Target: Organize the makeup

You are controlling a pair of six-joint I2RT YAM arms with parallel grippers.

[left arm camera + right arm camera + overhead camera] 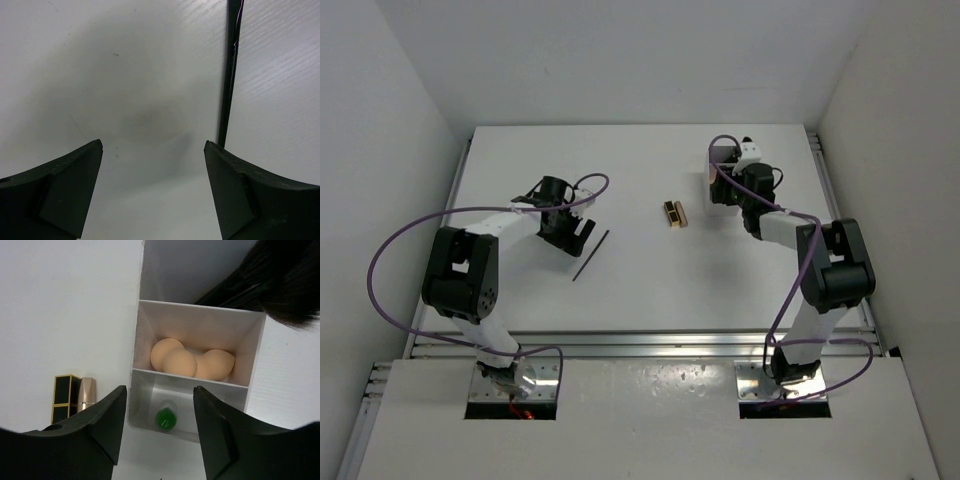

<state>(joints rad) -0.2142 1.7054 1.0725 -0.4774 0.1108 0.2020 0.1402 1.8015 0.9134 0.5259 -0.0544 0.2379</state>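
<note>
My right gripper hangs open over the white compartmented box. A small green tube stands in the box's nearest compartment, below the jaws and touching neither finger. Brushes stand in the far compartment, their black bristles sticking out above it. The black-and-gold case lies on the table left of the box, also the case in the top view. My left gripper is open low over bare table. A thin black stick lies just outside its right finger, seen as the stick from above.
Peach sponges sit in the box's middle compartment. The box stands at the back right of the table, under my right gripper. White walls enclose the table on three sides.
</note>
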